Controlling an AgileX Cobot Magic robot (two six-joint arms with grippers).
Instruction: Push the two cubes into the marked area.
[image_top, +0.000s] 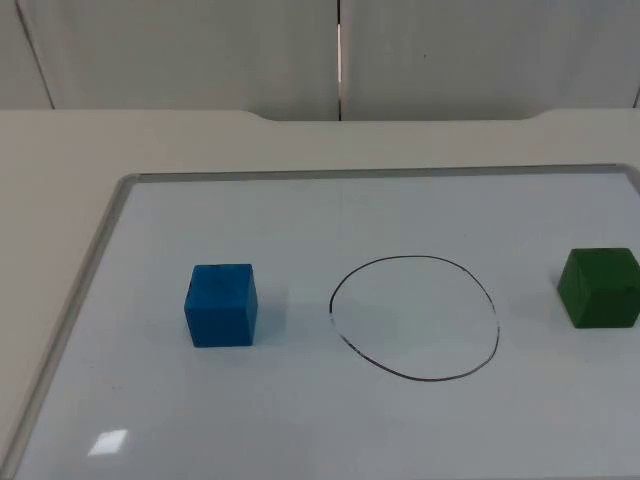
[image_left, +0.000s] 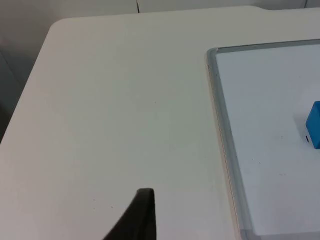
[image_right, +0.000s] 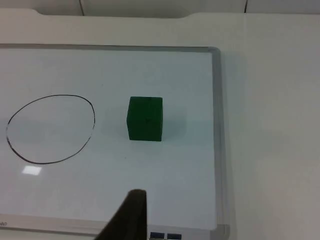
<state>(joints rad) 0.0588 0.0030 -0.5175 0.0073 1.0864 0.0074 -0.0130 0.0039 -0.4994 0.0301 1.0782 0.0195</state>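
Both grippers (finger opening cannot be told) hang back from the drawn circle (image_top: 414, 318), apparently waiting: the left gripper (image_left: 135, 217) over bare table (image_left: 115, 115) outside the whiteboard (image_top: 300, 215), the right gripper (image_right: 129, 216) over its near edge. Blue cube (image_top: 221, 305) and green cube (image_top: 599, 287) flank the circle, both outside it.

a whiteboard (image_top: 300, 210) with a pale metal frame lies flat on the white table (image_top: 60, 150) below me, its near edge running out of the top view. the bare table borders the whiteboard's far, left and right edges. behind the table's far edge stands the grey partition wall (image_top: 200, 50), split by a bright vertical seam (image_top: 340, 60).
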